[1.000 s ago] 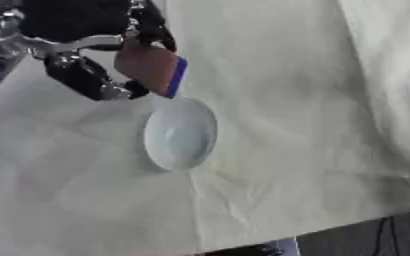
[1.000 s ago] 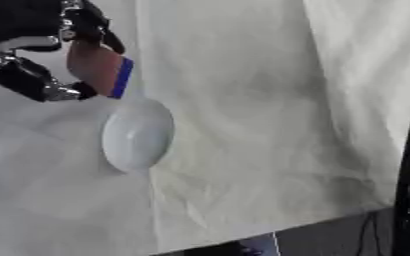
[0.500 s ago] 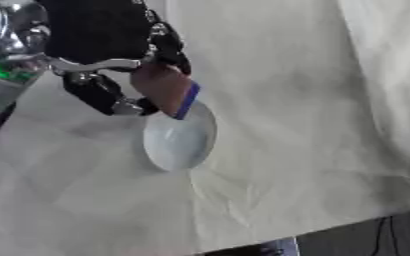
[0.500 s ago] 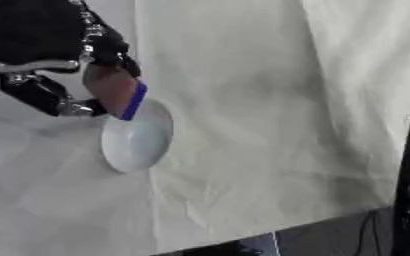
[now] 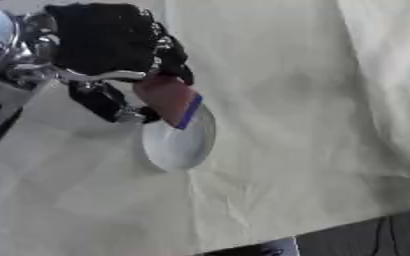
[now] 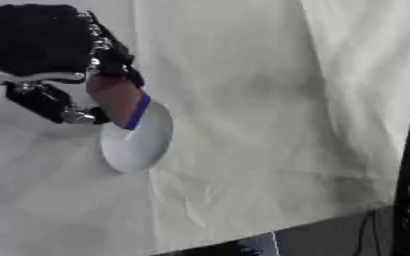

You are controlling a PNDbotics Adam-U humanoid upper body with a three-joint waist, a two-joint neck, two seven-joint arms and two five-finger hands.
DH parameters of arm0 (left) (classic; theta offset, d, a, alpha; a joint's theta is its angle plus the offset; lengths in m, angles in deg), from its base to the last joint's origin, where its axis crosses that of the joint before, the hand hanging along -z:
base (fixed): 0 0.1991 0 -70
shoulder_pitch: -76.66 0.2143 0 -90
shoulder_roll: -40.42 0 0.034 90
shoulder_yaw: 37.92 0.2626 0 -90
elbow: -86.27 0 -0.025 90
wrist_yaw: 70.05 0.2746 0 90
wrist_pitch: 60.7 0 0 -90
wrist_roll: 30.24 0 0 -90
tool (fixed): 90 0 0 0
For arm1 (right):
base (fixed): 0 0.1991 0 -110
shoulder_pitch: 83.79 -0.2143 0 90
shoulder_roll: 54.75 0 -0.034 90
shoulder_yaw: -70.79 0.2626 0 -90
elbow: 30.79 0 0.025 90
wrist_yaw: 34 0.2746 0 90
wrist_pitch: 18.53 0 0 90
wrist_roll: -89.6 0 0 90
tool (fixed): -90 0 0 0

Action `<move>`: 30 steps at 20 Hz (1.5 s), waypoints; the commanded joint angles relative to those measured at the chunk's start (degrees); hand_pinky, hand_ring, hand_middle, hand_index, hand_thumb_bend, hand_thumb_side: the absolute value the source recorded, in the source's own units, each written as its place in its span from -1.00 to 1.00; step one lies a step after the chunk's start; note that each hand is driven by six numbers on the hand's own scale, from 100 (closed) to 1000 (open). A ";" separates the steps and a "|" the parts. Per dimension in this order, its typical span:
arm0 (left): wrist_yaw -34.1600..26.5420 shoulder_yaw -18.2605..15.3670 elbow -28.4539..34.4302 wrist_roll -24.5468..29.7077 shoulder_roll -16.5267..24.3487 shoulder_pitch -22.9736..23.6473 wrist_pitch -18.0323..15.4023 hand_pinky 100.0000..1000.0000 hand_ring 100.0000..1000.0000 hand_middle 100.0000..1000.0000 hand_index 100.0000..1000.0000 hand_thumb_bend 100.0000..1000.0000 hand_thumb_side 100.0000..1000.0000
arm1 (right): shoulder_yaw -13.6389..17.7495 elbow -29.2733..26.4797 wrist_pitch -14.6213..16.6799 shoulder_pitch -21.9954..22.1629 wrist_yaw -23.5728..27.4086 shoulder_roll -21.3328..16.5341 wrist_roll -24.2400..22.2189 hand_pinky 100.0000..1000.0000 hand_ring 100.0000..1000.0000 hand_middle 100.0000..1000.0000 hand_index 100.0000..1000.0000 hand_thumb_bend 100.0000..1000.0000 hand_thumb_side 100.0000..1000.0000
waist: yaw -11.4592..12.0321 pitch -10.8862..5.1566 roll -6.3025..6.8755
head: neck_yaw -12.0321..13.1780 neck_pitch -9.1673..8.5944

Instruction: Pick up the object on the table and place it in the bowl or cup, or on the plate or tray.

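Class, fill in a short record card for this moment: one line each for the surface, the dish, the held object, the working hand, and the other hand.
surface: table covered with a creased off-white cloth
dish: white plate lying on the cloth
held object: flat reddish-brown item with a blue edge, tilted, its lower end over the plate's upper rim
working hand: left hand, black, fingers curled round the item, above the plate
other hand: right hand not in view
task state: item not yet released onto the plate

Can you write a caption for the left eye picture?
Left robot hand holds a brown-and-blue object over the white plate.
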 commanded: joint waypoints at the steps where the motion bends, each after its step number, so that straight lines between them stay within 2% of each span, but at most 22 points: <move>1: 0.40 0.30 0.82 0.67 0.18 -0.22 -0.33 -0.85 -0.42 -0.30 -0.14 -1.00 -0.58 | -0.13 -1.11 0.01 -1.04 -0.02 -0.26 0.02 0.28 0.42 0.87 0.96 -1.00 0.13 | 0.02 -0.82 -0.49 | 0.29 -0.22; 8: 0.67 1.52 0.82 2.33 -0.99 -0.50 -0.68 -0.84 -0.41 -0.30 -0.14 -1.00 -0.53 | -0.16 -1.11 0.02 -1.12 0.04 -0.20 -0.03 0.28 0.43 0.87 0.97 -1.00 0.13 | -0.07 -0.66 -0.49 | 0.30 -0.22; 10: 0.76 1.67 0.82 2.71 -1.09 -0.50 -0.78 -0.74 -0.34 -0.23 -0.09 -1.00 -0.43 | -0.16 -1.13 0.00 -1.12 0.06 -0.18 -0.01 0.28 0.43 0.87 0.97 -1.00 0.13 | -0.06 -0.62 -0.49 | 0.31 -0.22; 11: 0.74 1.72 0.82 2.90 -1.13 -0.50 -0.81 -0.62 -0.23 -0.13 -0.01 -1.00 -0.24 | -0.16 -1.14 -0.01 -1.12 0.06 -0.18 -0.02 0.28 0.43 0.87 0.97 -1.00 0.13 | -0.06 -0.61 -0.49 | 0.32 -0.22; 12: 0.53 1.86 0.82 3.08 -1.18 -0.49 -0.99 -0.44 -0.05 0.04 0.18 -0.96 0.02 | -0.17 -1.14 -0.01 -1.12 0.07 -0.17 -0.02 0.28 0.42 0.87 0.97 -1.00 0.13 | -0.06 -0.60 -0.49 | 0.35 -0.22; 13: 0.25 1.93 0.82 3.28 -1.21 -0.50 -1.23 -0.23 0.20 0.29 0.44 -0.78 0.38 | -0.18 -1.15 -0.02 -1.12 0.08 -0.16 -0.03 0.28 0.42 0.87 0.97 -1.00 0.13 | -0.05 -0.60 -0.49 | 0.35 -0.22; 14: -0.11 2.11 0.82 3.64 -1.21 -0.48 -1.70 -0.12 0.34 0.43 0.58 -0.63 0.57 | -0.18 -1.16 -0.02 -1.12 0.08 -0.14 -0.03 0.28 0.42 0.87 0.97 -1.00 0.13 | -0.07 -0.62 -0.49 | 0.38 -0.22; 15: -0.51 2.16 0.82 4.09 -1.21 -0.46 -2.19 -0.09 0.38 0.46 0.62 -0.59 0.62 | -0.19 -1.17 -0.02 -1.12 0.07 -0.12 -0.03 0.28 0.42 0.87 0.97 -1.00 0.13 | -0.07 -0.63 -0.49 | 0.38 -0.22; 16: -0.97 2.30 0.82 4.80 -1.17 -0.41 -2.80 0.21 0.65 0.68 0.89 -0.28 0.86 | -0.20 -1.18 -0.02 -1.13 0.05 -0.11 -0.03 0.28 0.42 0.87 0.96 -1.00 0.13 | -0.09 -0.64 -0.49 | 0.39 -0.22; 17: -1.40 2.33 0.82 5.69 -1.15 -0.40 -3.37 0.18 0.63 0.67 0.87 -0.30 0.84 | -0.20 -1.19 -0.02 -1.13 0.03 -0.09 -0.02 0.28 0.42 0.87 0.96 -1.00 0.13 | -0.09 -0.66 -0.49 | 0.40 -0.22; 18: -1.77 2.30 0.82 6.63 -1.09 -0.43 -3.86 0.34 0.74 0.77 0.98 -0.19 0.90 | -0.21 -1.19 -0.02 -1.13 0.03 -0.09 -0.01 0.28 0.42 0.87 0.97 -1.00 0.13 | -0.08 -0.67 -0.49 | 0.44 -0.22; 20: -2.30 2.18 0.82 8.42 -1.03 -0.52 -4.60 0.38 0.76 0.79 1.00 -0.16 0.91 | -0.22 -1.18 -0.02 -1.12 -0.02 -0.11 0.00 0.28 0.42 0.87 0.96 -1.00 0.13 | -0.06 -0.69 -0.49 | 0.49 -0.22; 25: -3.19 1.70 0.82 10.44 -1.00 -0.61 -4.91 0.42 0.78 0.80 1.00 -0.15 0.91 | -0.20 -1.12 0.02 -1.15 -0.09 -0.16 0.04 0.28 0.42 0.87 0.97 -1.00 0.13 | -0.05 -0.68 -0.49 | 0.56 -0.22; 30: -3.73 1.21 0.82 9.97 -0.87 -0.68 -4.45 0.40 0.75 0.78 1.00 -0.20 0.89 | -0.19 -1.03 0.06 -1.13 -0.14 -0.22 0.03 0.28 0.42 0.87 0.97 -1.00 0.13 | 0.03 -0.71 -0.49 | 0.62 -0.22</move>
